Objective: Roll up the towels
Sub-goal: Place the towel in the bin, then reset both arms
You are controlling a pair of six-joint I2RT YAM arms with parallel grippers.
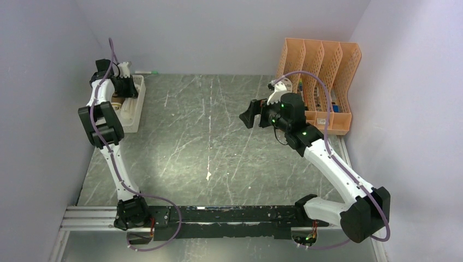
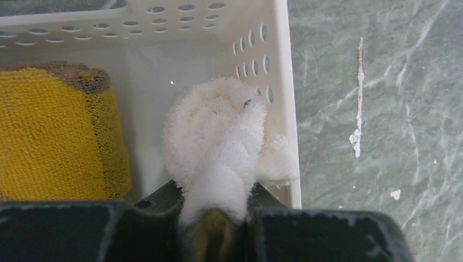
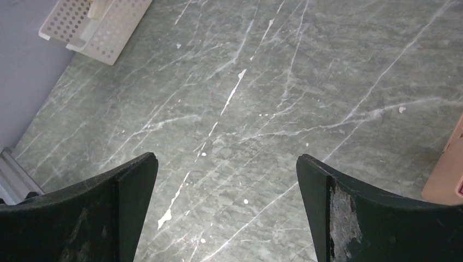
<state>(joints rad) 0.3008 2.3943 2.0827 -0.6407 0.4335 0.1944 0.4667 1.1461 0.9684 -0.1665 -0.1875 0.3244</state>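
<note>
left tool point(image 2: 215, 218) pinches the rolled white towel point(image 2: 215, 147) in the basket point(image 2: 284, 82) beside the yellow towel point(image 2: 54, 136), likely stowing it; right tool point(image 3: 226, 161) hangs spread over the desk point(image 3: 327, 65).

1. Towels: two, one yellow towel point(image 2: 54, 136), one white towel point(image 2: 218, 142), inside the basket point(image 2: 285, 82).
2. Basket: one.
3. Orange rack point(image 1: 322, 65): one, well apart from the basket.
4. Grippers: two, left gripper point(image 2: 215, 213) at the basket, right gripper point(image 3: 226, 164) apart.
</note>
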